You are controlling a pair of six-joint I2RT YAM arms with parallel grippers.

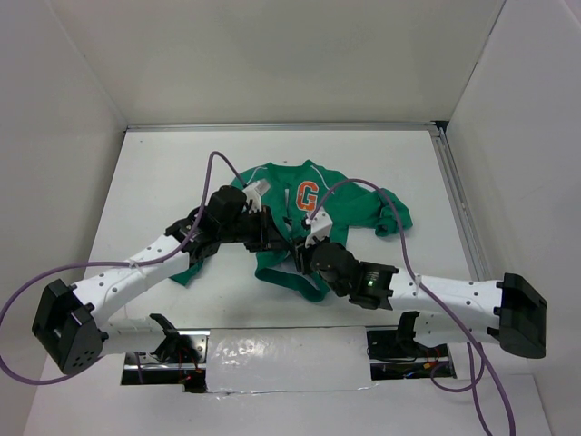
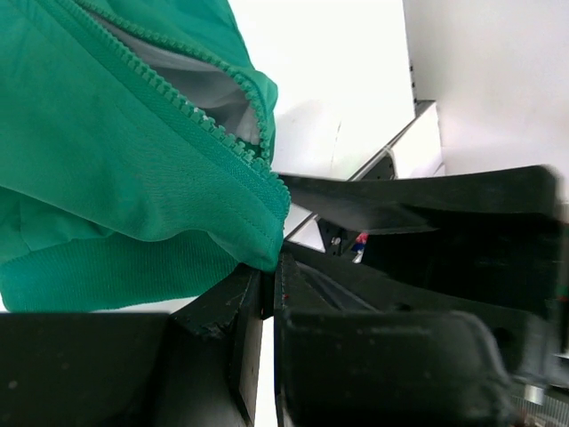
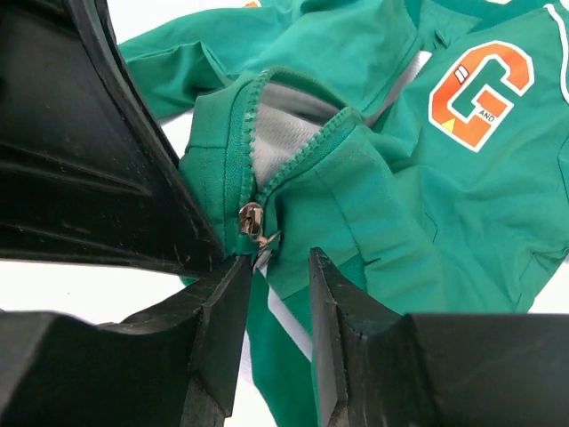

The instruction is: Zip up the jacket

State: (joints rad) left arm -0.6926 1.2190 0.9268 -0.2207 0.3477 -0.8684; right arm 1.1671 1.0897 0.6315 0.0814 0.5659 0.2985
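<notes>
The green jacket (image 1: pixel 345 204) lies crumpled on the white table, its orange "G" patch (image 1: pixel 307 195) facing up. In the left wrist view my left gripper (image 2: pixel 269 267) is shut on the jacket's bottom hem corner (image 2: pixel 262 240), below the open zipper teeth (image 2: pixel 178 98). In the top view it (image 1: pixel 270 238) sits near the jacket's centre. In the right wrist view my right gripper (image 3: pixel 280 267) is open. The metal zipper slider (image 3: pixel 252 220) sits low on the zipper, just above the tip of its left finger (image 3: pixel 227 302). Above the slider the front gapes, showing grey lining (image 3: pixel 280 133).
White walls enclose the table on three sides. A metal rail (image 1: pixel 457 204) runs along the right edge. Purple cables (image 1: pixel 218 173) loop over both arms. A silver taped strip (image 1: pixel 272 350) lies between the arm bases. The left gripper's black body (image 3: pixel 89 160) fills the left of the right wrist view.
</notes>
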